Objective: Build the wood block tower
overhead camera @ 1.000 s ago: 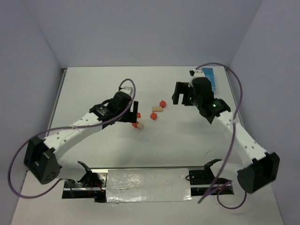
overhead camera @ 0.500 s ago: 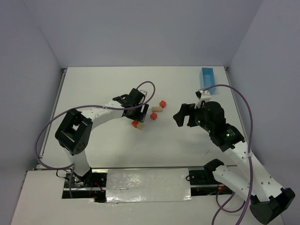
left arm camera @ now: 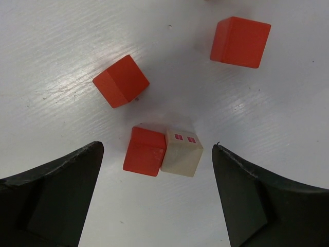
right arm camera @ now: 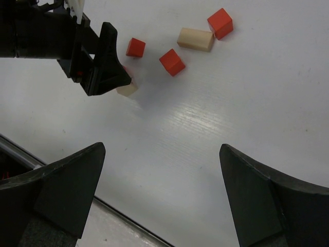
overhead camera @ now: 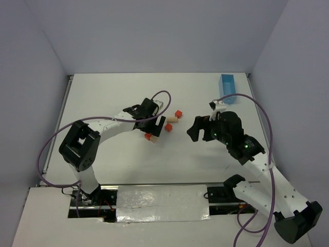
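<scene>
The wood block tower is loose pieces on the white table. A red cube and a tan cube touch side by side; in the top view they are the red cube and tan cube. More red cubes lie beyond them. A tan bar lies against a red cube. My left gripper hangs open over the touching pair, holding nothing. My right gripper stands open and empty to the right of the blocks, which show in its view around the tan bar.
A light-blue tray stands at the back right corner of the table. The left arm reaches in across the right wrist view's upper left. A metal strip runs along the near edge between the arm bases.
My right gripper has come from beside the blue tray down toward the middle, stopping right of the blocks. The left arm has changed posture, its gripper staying over the blocks. No block has moved.
</scene>
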Action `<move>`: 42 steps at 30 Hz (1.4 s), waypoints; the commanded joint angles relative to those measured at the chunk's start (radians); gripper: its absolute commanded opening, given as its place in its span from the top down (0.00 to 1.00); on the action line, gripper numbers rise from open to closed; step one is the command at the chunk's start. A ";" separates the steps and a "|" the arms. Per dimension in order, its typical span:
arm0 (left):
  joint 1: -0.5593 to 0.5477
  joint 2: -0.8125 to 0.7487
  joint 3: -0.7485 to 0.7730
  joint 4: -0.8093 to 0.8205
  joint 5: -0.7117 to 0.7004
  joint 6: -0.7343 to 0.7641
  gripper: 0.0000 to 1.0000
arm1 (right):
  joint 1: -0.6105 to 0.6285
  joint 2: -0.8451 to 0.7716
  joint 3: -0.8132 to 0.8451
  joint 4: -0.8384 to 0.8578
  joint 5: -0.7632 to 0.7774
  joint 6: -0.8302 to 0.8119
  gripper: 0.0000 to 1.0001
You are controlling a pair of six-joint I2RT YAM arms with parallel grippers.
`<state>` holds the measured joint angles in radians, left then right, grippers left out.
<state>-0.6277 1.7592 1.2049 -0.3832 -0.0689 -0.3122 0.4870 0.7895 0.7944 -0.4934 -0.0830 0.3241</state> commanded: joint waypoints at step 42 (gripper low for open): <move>-0.008 -0.076 -0.010 -0.092 -0.134 -0.125 0.98 | 0.015 0.007 -0.012 0.053 -0.021 -0.016 0.00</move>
<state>-0.6617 1.7744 1.2007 -0.4599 -0.1543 -0.3626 0.4934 0.8028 0.7906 -0.4782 -0.0948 0.3202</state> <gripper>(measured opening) 0.724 0.996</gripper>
